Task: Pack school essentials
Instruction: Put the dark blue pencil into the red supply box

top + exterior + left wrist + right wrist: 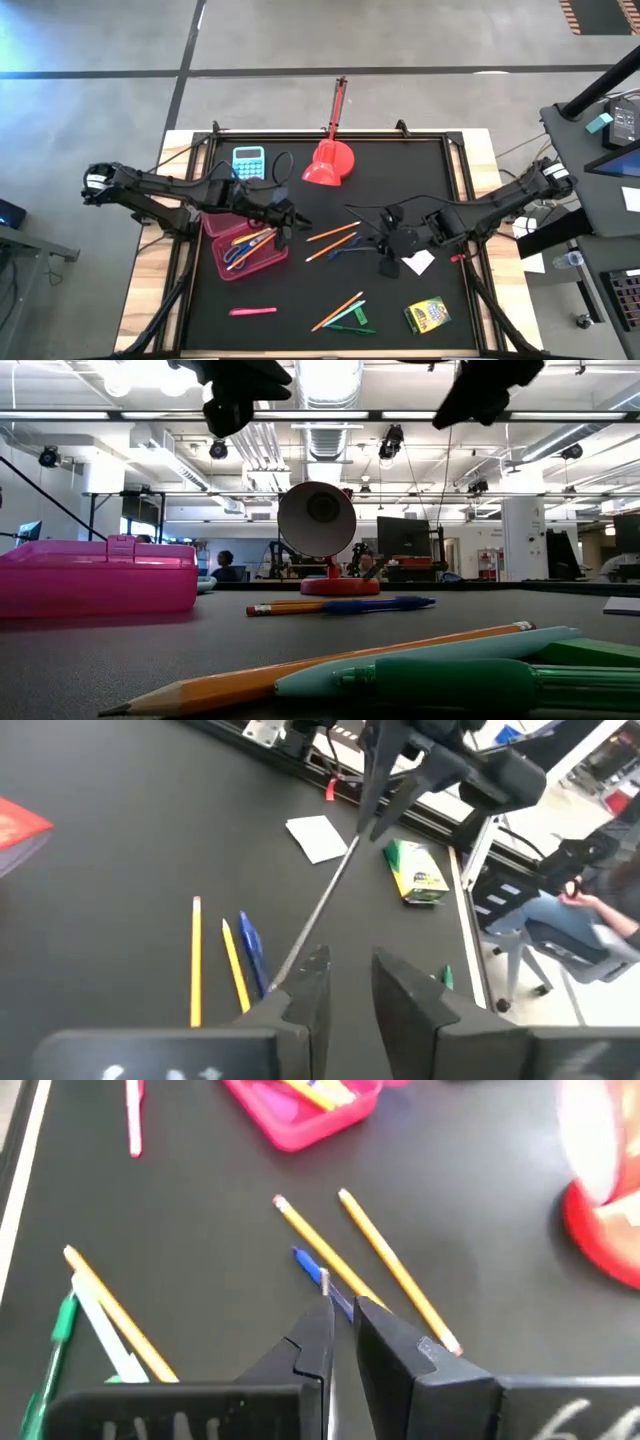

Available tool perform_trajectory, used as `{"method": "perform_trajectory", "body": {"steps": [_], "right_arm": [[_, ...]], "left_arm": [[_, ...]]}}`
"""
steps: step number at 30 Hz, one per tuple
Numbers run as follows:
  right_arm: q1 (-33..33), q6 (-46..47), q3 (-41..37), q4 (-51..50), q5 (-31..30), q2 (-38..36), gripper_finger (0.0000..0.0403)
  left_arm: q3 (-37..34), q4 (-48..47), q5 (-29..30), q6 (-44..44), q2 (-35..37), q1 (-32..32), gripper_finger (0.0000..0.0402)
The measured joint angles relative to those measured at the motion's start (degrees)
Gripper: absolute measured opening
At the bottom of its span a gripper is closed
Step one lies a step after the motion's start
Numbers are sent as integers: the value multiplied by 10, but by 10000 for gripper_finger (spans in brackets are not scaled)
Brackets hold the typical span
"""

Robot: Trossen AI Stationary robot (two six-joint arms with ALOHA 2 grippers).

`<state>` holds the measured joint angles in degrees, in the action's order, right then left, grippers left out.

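The left gripper [284, 226] hangs at the inner edge of the pink case [212, 224], fingers a narrow gap apart and empty. Scissors [240, 254] and a few pencils lie inside the case. The right gripper [388, 256] shows its fingers almost shut, apparently holding a thin grey pencil, above the blue pen [320, 1280] and beside two orange pencils [333, 233]. The white square [418, 262] lies just beside it, the crayon box [427, 314] farther off.

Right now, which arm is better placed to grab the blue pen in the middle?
Probably the right: the right gripper hangs directly over the blue pen, while the left gripper sits by the pink case.
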<state>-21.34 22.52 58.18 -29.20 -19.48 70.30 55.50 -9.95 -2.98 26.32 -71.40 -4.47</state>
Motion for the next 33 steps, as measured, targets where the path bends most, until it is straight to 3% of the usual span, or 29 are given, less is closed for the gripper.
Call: {"method": "perform_trajectory", "body": {"steps": [9,16,22,33], "right_arm": [[0,-17,15,12,-26,1,33],[6,99,-6,-3,-19,26,34],[16,168,-7,-35,73,87,52],[23,174,29,-22,264,232,151]], "left_arm": [[-12,4,-1,-29,-1,0,122],[-15,4,0,-27,-1,0,137],[-15,4,0,-27,-1,0,138],[-15,-23,-4,-27,0,0,138]]}}
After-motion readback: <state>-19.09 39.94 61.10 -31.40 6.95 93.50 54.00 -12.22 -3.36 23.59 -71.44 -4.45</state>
